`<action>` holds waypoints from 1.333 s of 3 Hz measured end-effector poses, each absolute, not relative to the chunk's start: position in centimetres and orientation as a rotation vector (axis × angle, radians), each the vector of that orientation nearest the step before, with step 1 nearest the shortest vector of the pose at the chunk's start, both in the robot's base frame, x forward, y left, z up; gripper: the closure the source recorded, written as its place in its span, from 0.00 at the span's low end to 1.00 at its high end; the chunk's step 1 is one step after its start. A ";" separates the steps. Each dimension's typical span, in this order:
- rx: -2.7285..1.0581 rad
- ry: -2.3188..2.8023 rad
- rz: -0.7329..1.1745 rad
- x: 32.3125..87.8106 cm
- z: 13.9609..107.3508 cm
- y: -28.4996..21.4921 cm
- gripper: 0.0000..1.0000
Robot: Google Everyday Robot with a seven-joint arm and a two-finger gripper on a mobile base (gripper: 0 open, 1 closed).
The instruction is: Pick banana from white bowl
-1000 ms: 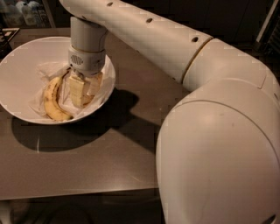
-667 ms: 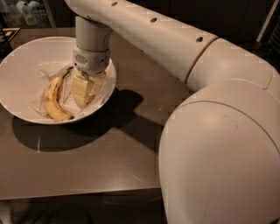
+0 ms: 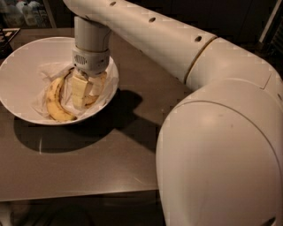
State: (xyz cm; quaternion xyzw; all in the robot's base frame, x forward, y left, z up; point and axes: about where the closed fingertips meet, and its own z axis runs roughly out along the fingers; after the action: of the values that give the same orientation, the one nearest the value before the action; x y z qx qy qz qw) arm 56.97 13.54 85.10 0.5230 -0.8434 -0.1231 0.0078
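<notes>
The white bowl (image 3: 17, 79) stands on the left of the dark table, lined with crumpled white paper (image 3: 44, 73). A yellow banana (image 3: 54, 100) with brown spots lies curved in the bowl's lower left part. My gripper (image 3: 84, 93) reaches straight down into the bowl just right of that banana. A second yellow piece (image 3: 101, 83) shows right beside and partly under the gripper. I cannot tell whether the gripper touches either piece. My arm's wrist (image 3: 90, 57) hides the back right part of the bowl.
The dark brown table (image 3: 88, 167) runs to a front edge near the bottom. My big white arm (image 3: 221, 145) fills the right side. Bottles (image 3: 22, 13) and a dark object (image 3: 6, 37) stand beyond the table's far left.
The wrist has shifted slightly to the right above the bowl. The banana on the left has not moved.
</notes>
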 end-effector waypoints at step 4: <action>1.635 -2.637 -0.385 57.0 85.3 13.6 0.98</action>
State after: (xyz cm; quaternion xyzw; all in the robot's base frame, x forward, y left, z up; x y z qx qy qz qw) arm 56.99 13.55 85.29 0.5229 -0.8434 -0.1231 0.0077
